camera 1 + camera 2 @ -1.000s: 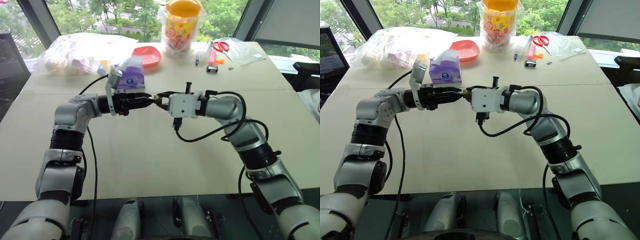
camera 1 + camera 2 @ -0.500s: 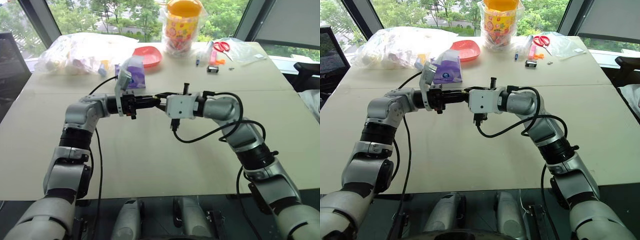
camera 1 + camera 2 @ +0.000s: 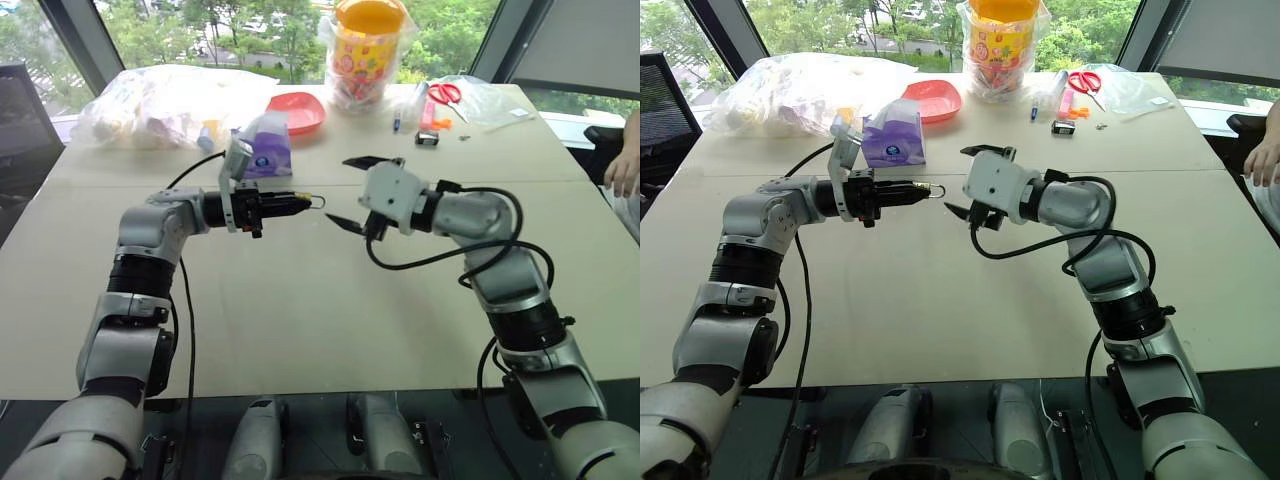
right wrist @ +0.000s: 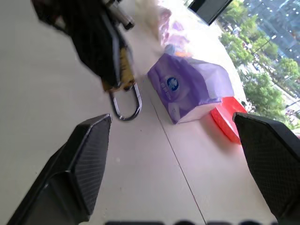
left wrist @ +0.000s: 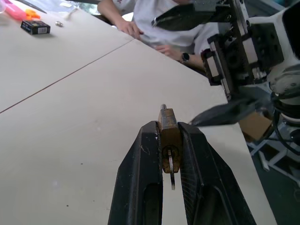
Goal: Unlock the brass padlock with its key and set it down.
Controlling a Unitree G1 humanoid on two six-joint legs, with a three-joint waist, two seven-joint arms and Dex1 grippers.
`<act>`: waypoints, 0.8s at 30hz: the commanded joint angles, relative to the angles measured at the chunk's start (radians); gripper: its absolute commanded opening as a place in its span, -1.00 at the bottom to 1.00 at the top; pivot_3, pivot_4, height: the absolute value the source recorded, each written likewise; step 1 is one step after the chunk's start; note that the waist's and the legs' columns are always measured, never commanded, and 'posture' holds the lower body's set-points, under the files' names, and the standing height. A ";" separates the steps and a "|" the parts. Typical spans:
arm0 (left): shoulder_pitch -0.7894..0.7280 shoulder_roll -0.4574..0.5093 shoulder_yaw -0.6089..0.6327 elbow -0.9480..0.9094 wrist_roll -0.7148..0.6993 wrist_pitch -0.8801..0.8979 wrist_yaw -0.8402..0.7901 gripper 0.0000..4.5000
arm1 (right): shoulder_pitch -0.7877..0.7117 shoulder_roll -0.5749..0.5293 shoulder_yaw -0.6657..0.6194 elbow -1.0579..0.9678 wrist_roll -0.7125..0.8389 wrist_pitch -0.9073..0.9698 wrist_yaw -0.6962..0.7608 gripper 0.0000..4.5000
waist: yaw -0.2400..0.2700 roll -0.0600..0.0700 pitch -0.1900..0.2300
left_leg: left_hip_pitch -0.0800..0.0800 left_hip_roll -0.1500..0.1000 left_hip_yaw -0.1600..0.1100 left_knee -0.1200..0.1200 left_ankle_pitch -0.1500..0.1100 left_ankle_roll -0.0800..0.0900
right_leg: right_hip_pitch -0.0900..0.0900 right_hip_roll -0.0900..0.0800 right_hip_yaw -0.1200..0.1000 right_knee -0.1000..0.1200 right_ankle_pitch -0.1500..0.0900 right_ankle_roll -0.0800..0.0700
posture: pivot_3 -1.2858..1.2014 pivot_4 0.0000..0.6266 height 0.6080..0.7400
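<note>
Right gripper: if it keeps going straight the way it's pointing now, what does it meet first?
Most likely the brass padlock clamped in the left gripper. The right gripper stands wide open, aimed at its shackle end across a gap; exact alignment is unclear.

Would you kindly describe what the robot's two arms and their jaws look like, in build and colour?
Both arms are built of rounded silver-grey shells with black joint bands. A loose black cable runs along each. The left gripper has a black body with a pale grey plate standing on its wrist. The right gripper sits on a white boxy housing. Each has two black tapering jaws; the right gripper's inner faces are finely textured.
</note>
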 commanded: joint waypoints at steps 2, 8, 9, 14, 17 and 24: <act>0.000 0.012 0.015 -0.063 -0.030 0.021 -0.027 -0.99 | -0.017 0.032 -0.054 -0.068 0.079 0.093 -0.053 0.97 | -0.001 0.000 0.000 | 0.000 0.000 0.000 0.000 0.000 0.000 | 0.000 0.000 0.000 0.000 0.000 0.000 | 0.03 -0.52 1.00; 0.009 0.010 0.018 -0.119 -0.047 0.053 -0.039 -0.99 | -0.017 0.042 -0.023 -0.047 0.089 0.100 -0.083 0.97 | -0.001 0.000 0.000 | 0.000 0.000 0.000 0.000 0.000 0.000 | 0.000 0.000 0.000 0.000 0.000 0.000 | 0.03 -0.52 1.00; 0.013 0.013 0.017 -0.133 -0.052 0.060 -0.042 -0.99 | -0.016 0.042 -0.018 -0.042 0.089 0.096 -0.085 0.97 | -0.001 0.000 0.000 | 0.000 0.000 0.000 0.000 0.000 0.000 | 0.000 0.000 0.000 0.000 0.000 0.000 | 0.03 -0.52 1.00; 0.036 0.032 0.022 -0.207 -0.079 0.089 -0.042 -0.99 | -0.013 0.030 0.009 -0.006 0.087 0.076 -0.078 0.97 | -0.001 0.000 0.000 | 0.000 0.000 0.000 0.000 0.000 0.000 | 0.000 0.000 0.000 0.000 0.000 0.000 | 0.03 -0.52 1.00; 0.045 0.044 0.029 -0.236 -0.093 0.102 -0.036 -0.99 | -0.009 0.021 0.021 0.008 0.089 0.071 -0.071 0.97 | -0.001 0.000 0.000 | 0.000 0.000 0.000 0.000 0.000 0.000 | 0.000 0.000 0.000 0.000 0.000 0.000 | 0.03 -0.52 1.00; 0.058 0.072 0.034 -0.254 -0.109 0.091 -0.027 -0.99 | 0.009 -0.001 0.036 -0.001 0.110 0.077 -0.029 0.97 | 0.000 0.000 0.000 | 0.000 0.000 0.000 0.000 0.000 0.000 | 0.000 0.000 0.000 0.000 0.000 0.000 | 0.03 -0.52 1.00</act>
